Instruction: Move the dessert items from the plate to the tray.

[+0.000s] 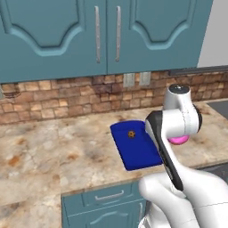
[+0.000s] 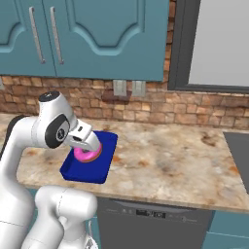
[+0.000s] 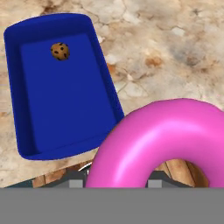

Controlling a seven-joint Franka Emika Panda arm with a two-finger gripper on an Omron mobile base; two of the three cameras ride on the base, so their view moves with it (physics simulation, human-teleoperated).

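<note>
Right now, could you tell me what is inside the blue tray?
One small brown cookie lies near the middle of the blue tray's far end. The rest of its floor looks bare, though the held pink doughnut covers one near corner.

Mottled tan stone surface (image 1: 53,151) before me — blue tray (image 1: 136,149) lies flat on it, near its front edge.

Glossy white rounded arm (image 1: 178,120) segments, dark joints and trim.

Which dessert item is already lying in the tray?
The small brown chocolate-chip cookie, lying near one end of the blue tray. The pink-iced doughnut is not: the hand holds it above the tray.
</note>
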